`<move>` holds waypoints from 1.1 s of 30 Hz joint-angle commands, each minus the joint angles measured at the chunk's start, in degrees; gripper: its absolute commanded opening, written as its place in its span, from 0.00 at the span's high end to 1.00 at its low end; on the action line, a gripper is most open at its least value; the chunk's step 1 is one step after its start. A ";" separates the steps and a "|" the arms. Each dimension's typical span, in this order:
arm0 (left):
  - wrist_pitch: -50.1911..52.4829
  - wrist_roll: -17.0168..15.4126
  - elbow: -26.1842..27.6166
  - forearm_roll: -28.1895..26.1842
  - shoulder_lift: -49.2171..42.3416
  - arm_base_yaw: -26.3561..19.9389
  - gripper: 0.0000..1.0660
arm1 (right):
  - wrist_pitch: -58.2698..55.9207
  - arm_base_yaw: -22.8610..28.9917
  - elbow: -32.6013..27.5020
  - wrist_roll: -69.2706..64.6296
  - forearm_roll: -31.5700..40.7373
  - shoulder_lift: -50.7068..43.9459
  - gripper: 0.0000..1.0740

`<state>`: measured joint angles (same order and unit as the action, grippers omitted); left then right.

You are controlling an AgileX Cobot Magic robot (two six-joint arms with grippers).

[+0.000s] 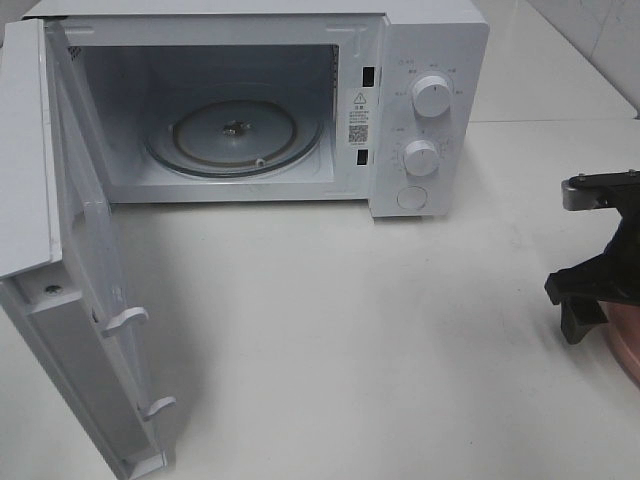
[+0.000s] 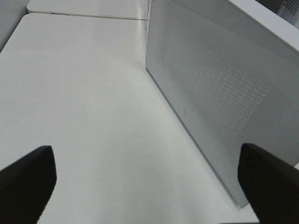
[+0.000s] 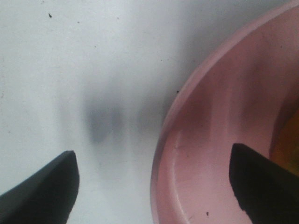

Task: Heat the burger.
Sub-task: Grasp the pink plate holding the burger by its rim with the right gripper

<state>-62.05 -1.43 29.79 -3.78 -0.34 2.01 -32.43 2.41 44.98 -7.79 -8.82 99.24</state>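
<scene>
Burger (image 3: 289, 137) shows only as a sliver of golden-brown bun at the edge of the right wrist view. It sits on the round pink plate (image 3: 164, 126) at the right edge of the white worktop (image 1: 350, 330), well apart from the white microwave oven (image 1: 430, 110).

The right hand (image 3: 152, 161) hovers over the plate's rim with its two black fingers spread wide — one over the worktop outside the rim, the other over the plate's inside — and holds nothing. The left hand (image 2: 147, 161) is likewise spread wide and holds nothing, beside a perforated white panel (I take it for the outer face of the open door (image 1: 85, 290)).

The step in hand, as I judge it, is taking the plate by its rim. To do it well, the right hand should come down until the outer finger slips beneath the lip. It should then close squarely across the rim rather than at a slant, so the plate does not pivot. Gripped at one edge, the load will want to tip away — so lift slowly and keep the plate level, since a stacked burger could slide or topple. The oven's cavity stands open, showing its round glass turntable (image 1: 235, 135), and the door is swung off to the left. A low, level approach from the right looks unobstructed.
</scene>
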 commanded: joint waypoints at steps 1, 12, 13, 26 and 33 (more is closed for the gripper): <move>0.80 -0.06 -0.11 -0.57 -0.80 0.00 0.08 | 0.29 -0.34 0.00 0.23 -0.74 2.52 0.21; 0.80 -0.06 -0.11 -0.57 -0.80 0.00 0.08 | 1.15 -0.34 0.00 0.23 -1.26 4.13 0.29; 0.80 -0.06 -0.11 -0.57 -0.80 0.00 0.08 | 0.97 -0.34 -0.17 -0.69 -1.95 4.13 0.34; 0.80 -0.06 -0.11 -0.57 -0.80 0.00 0.08 | 1.89 -0.34 -1.43 -2.35 -3.55 4.13 0.72; 0.80 -0.06 -0.11 -0.57 -0.80 0.00 0.08 | 2.92 -0.34 -3.09 -2.58 -4.81 4.13 1.00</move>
<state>-62.05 -1.43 29.79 -3.78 -0.34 2.01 -30.31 2.41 43.03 -10.31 -13.29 102.79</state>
